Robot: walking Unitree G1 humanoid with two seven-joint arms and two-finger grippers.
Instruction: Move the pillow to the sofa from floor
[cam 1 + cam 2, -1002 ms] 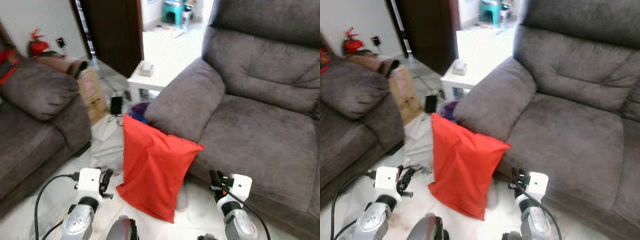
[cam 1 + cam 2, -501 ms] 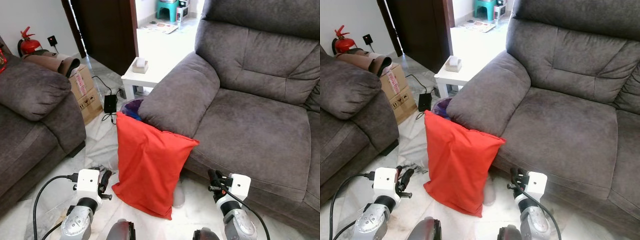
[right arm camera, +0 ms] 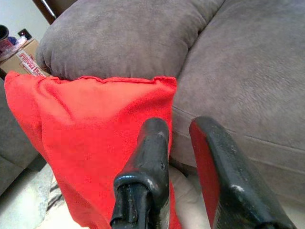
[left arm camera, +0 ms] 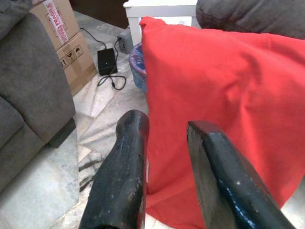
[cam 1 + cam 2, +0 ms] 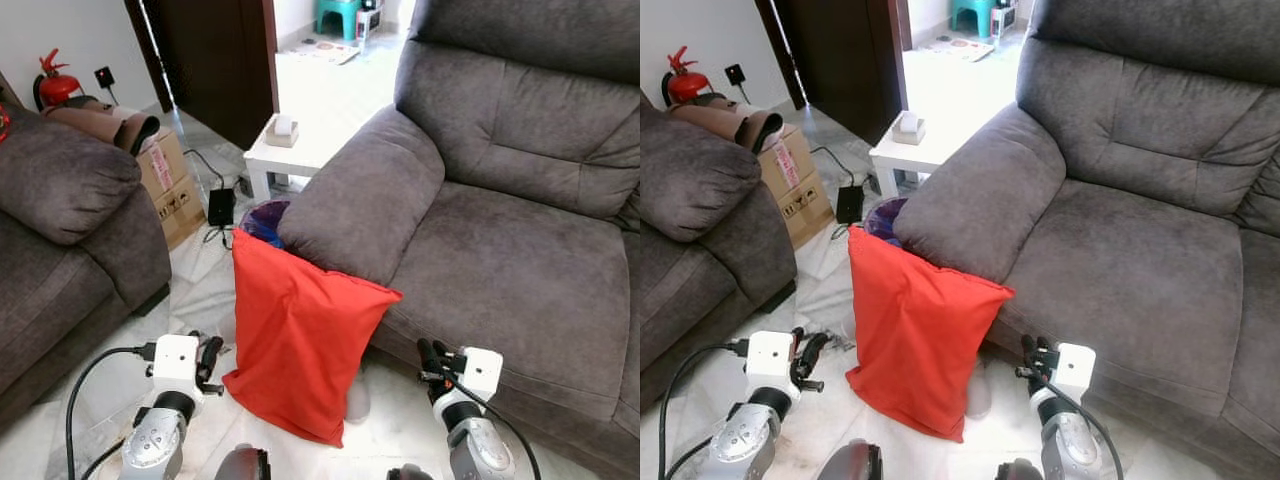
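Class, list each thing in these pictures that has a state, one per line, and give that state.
red pillow: upright on the floor, leaning against the sofa arm, not held.
sofa: seat bare.
left pincer: fingers apart, just short of the pillow.
right pincer: fingers apart, pointing at the pillow, holding nothing.
cardboard box: closed, beside the other couch.

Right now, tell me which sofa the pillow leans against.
The big sofa on the robot's right. The red pillow stands on the floor against its near armrest. The other sofa, on the left, stands apart across bare floor.
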